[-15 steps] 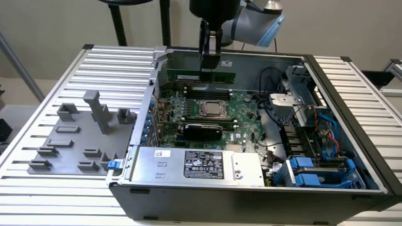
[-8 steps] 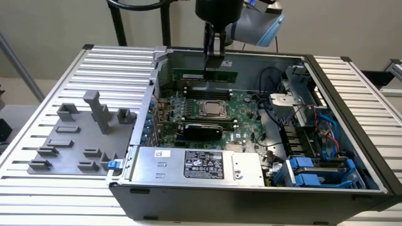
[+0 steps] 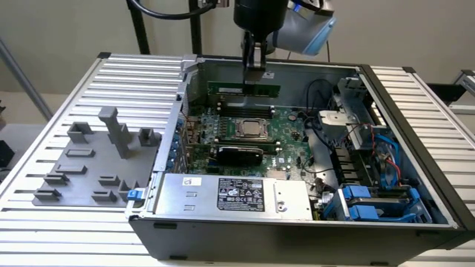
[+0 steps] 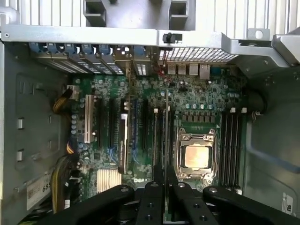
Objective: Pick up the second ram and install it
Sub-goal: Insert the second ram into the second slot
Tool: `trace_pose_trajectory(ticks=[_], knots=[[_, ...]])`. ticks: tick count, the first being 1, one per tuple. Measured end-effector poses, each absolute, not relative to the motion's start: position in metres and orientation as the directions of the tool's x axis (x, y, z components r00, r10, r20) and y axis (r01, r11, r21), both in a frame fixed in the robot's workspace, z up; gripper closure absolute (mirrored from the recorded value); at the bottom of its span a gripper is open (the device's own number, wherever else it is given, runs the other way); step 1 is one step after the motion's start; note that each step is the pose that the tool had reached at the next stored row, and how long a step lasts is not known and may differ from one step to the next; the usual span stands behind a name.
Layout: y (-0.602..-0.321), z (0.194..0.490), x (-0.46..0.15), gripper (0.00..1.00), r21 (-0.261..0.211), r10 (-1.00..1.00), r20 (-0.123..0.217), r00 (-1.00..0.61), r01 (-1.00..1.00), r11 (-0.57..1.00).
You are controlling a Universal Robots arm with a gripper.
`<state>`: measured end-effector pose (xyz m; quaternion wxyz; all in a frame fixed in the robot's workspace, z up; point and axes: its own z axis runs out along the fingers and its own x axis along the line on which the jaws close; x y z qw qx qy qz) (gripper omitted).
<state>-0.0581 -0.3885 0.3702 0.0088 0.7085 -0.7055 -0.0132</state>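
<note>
My gripper [image 3: 255,77] hangs over the open computer case and is shut on the second ram [image 3: 245,89], a long green stick held level by its top edge. The stick hovers above the dark memory slots [image 3: 245,107] on the near side of the square CPU socket [image 3: 252,129]. In the wrist view the black fingers [image 4: 152,199] clamp the second ram [image 4: 166,136], seen edge-on as a thin line beside the CPU socket [image 4: 196,157]. More memory slots [image 4: 232,140] run along the socket's other side.
A black-topped card [image 3: 237,151] crosses the motherboard on the near side of the socket. The power supply [image 3: 237,194] fills the case's front, with cables and blue drive bays [image 3: 371,203] at the exterior view's right. A grey tray with blocks [image 3: 97,167] lies on the slatted table at its left.
</note>
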Motion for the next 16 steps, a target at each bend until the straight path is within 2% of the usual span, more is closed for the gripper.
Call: trace_pose_trajectory(ticks=[16], knots=[[-0.374,0.341,-0.037,1.0,0.032,-1.0,-0.006,-0.016,-0.999,0.016]])
